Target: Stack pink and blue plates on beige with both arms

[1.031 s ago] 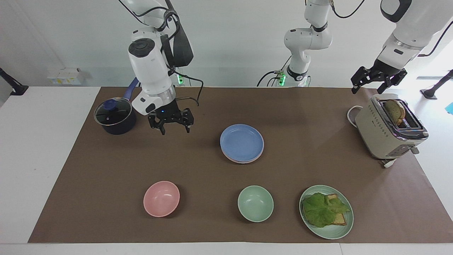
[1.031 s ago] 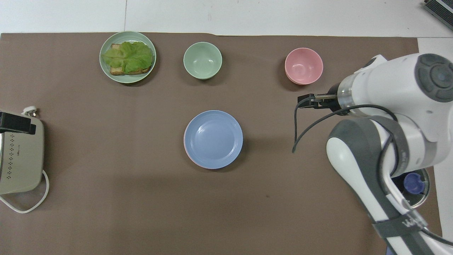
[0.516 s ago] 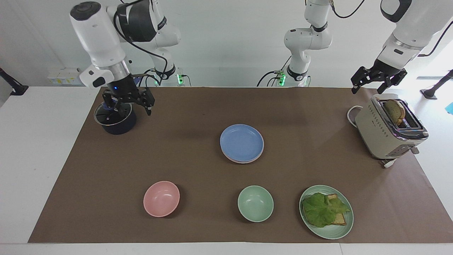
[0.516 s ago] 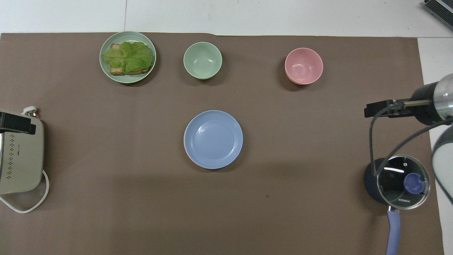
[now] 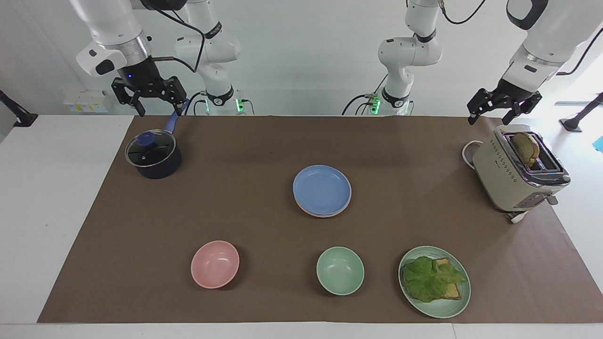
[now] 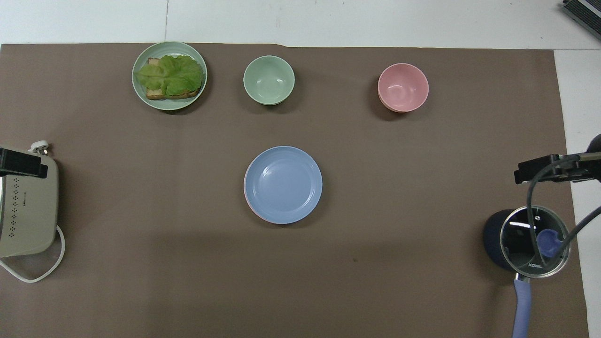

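- Stack at table centre: blue plate (image 5: pixel 322 189) on top. Only a thin pink plate (image 5: pixel 325 214) rim shows under it, at its 6 o'clock in the facing view. Anything below that is hidden; beige plate can't be made out.
- Right gripper (image 5: pixel 150 97) raised above the saucepan (image 5: pixel 153 159) at the right arm's end, fingers spread, holding nothing. Overhead view cuts it at the frame edge.
- Left gripper (image 5: pixel 500 109) hangs over the toaster (image 5: pixel 518 169), fingers apart, empty. Overhead view shows only a black tip of it.
- Toaster cropped by the overhead frame edge; bread slice (image 5: pixel 525 146) pokes out of a slot.
- Writing: "KONKA" on the glass lid (image 6: pixel 535 241). Toaster side has dot rows and a tiny printed label.
- Lettuce (image 5: pixel 431 278) covers most of the toast on the green plate (image 5: pixel 435 308).
- Pink bowl (image 5: pixel 215 263) and green bowl (image 5: pixel 340 270) sit farther from the robots than the stack.
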{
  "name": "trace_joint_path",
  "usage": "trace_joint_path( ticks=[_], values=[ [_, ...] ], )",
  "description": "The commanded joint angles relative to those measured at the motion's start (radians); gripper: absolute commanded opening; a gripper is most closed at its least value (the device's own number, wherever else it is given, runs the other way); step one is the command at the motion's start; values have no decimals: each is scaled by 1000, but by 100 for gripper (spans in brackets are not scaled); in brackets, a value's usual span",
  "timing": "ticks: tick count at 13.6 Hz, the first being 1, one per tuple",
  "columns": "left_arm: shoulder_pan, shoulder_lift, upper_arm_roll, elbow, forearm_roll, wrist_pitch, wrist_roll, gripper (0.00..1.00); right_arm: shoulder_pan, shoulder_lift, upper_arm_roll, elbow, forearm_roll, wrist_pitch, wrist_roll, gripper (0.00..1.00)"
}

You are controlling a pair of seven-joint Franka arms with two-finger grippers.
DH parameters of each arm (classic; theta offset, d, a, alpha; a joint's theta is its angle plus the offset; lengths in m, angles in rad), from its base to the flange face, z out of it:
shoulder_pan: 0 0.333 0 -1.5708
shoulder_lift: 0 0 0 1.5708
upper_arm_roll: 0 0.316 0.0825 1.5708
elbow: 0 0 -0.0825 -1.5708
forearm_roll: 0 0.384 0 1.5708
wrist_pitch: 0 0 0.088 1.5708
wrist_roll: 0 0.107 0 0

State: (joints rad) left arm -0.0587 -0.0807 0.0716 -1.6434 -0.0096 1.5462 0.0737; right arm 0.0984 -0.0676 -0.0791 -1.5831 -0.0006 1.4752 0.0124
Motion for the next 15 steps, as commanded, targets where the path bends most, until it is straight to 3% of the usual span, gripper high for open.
trace_joint_path(
  ticks=[1,5,8,15],
  values=[
    [8,-24,-6,-22,19,9,8,100,-2,14,5,8,-10,36,21,100],
    [8,-24,-6,-22,19,9,8,100,-5,8,-1,21,-22,17,12,100],
    [8,-24,-6,-22,19,9,8,100,-19,17,-2,84,-41,-79,-3,100],
    [8,-24,-6,-22,19,9,8,100,-12,2,-5,54,-75,-46,-52,100]
  ],
)
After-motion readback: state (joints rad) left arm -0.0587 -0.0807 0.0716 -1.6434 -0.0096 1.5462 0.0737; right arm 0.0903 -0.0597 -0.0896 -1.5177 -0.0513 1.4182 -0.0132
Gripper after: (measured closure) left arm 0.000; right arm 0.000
